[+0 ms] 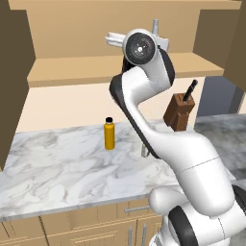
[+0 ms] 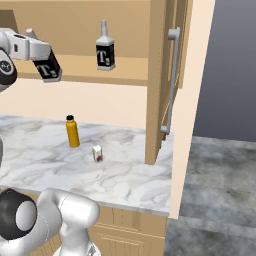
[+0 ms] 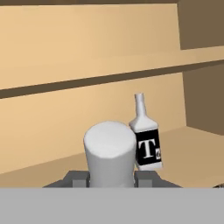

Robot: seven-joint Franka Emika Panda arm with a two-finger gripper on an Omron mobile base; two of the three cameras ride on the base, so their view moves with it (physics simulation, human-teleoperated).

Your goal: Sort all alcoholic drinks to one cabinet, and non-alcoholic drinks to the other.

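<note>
our end effector (image 3: 111, 177) pinches a tilted pale squarish "t"-label bottle (image 2: 48, 67) before the wide tan wooden cabinet (image 2: 75, 22). its twin "t"-label bottle (image 2: 105, 47) stands on the shelf (image 2: 125, 67). the slim orange black-capped bottle (image 1: 109, 134) stands on the marble surface (image 1: 57, 168).

a rendered kitchen is shown: marble countertop (image 1: 57, 163), wooden wall cabinet (image 1: 115, 67), knife block (image 1: 180, 113).

You see veined, polished marble counter (image 1: 57, 163); matt light-tan wood cabinet shelf (image 1: 72, 72); smooth orange bottle (image 1: 109, 136) near counter's middle; brown wood knife block (image 1: 178, 113).
</note>
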